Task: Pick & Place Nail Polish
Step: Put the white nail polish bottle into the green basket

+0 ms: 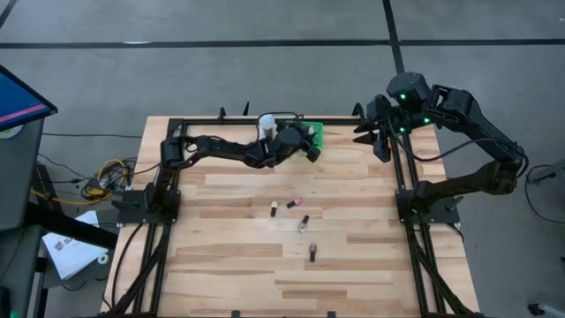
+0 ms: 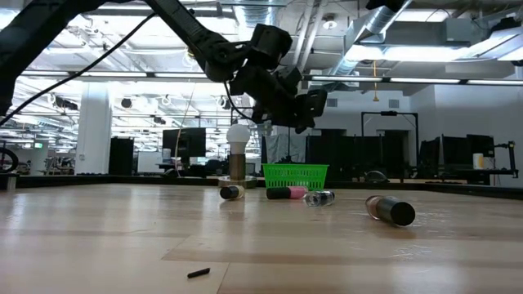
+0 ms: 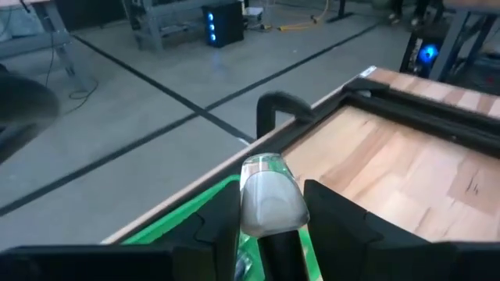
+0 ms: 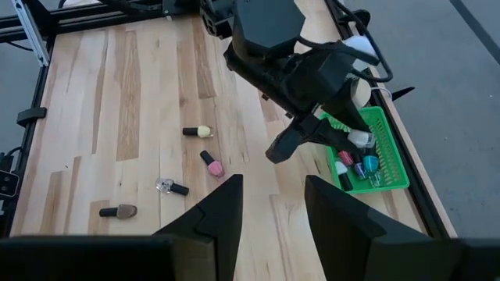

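The left tool grips a black-capped white nail polish bottle above the green tray. Lower it over a free spot among the bottles in the tray, then release gently. Only the right wrist view shows those bottles. Four more bottles lie on the tabletop near the tray. The right tool, beside the tray, hangs half open and empty.
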Available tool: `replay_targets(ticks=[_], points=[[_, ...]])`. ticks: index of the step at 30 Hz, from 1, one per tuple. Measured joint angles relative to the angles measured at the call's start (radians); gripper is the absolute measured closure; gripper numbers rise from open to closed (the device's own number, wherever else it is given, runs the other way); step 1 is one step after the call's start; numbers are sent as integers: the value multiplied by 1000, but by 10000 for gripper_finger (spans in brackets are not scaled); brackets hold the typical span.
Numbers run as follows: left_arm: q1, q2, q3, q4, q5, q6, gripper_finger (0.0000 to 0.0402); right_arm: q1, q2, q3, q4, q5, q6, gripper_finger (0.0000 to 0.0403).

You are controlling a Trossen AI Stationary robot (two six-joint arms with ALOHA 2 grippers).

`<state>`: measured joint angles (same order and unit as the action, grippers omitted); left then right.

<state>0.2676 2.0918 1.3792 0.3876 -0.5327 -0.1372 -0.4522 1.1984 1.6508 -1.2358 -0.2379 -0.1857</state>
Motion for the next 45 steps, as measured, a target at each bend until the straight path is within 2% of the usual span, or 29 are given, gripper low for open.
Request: replay_targets(ticks=[8, 14, 25, 28, 33, 39, 45], points=[[10, 30, -1, -3, 0, -79, 283, 0, 0, 0, -2, 0, -6, 272], [10, 71, 1, 25, -21, -79, 283, 0, 0, 0, -10, 0, -5, 272], [2, 72, 0, 23, -42, -78, 283, 0, 0, 0, -16, 0, 3, 272], [2, 72, 0, 37, 23, -49, 282, 0, 0, 0, -16, 0, 3, 272], [3, 72, 32, 51, 201, 123, 283, 0, 0, 0, -15, 0, 2, 272], [32, 72, 63, 39, 257, 211, 282, 0, 0, 0, -14, 0, 2, 272], [88, 72, 133, -100, 350, 211, 281, 0, 0, 0, -14, 0, 2, 272]])
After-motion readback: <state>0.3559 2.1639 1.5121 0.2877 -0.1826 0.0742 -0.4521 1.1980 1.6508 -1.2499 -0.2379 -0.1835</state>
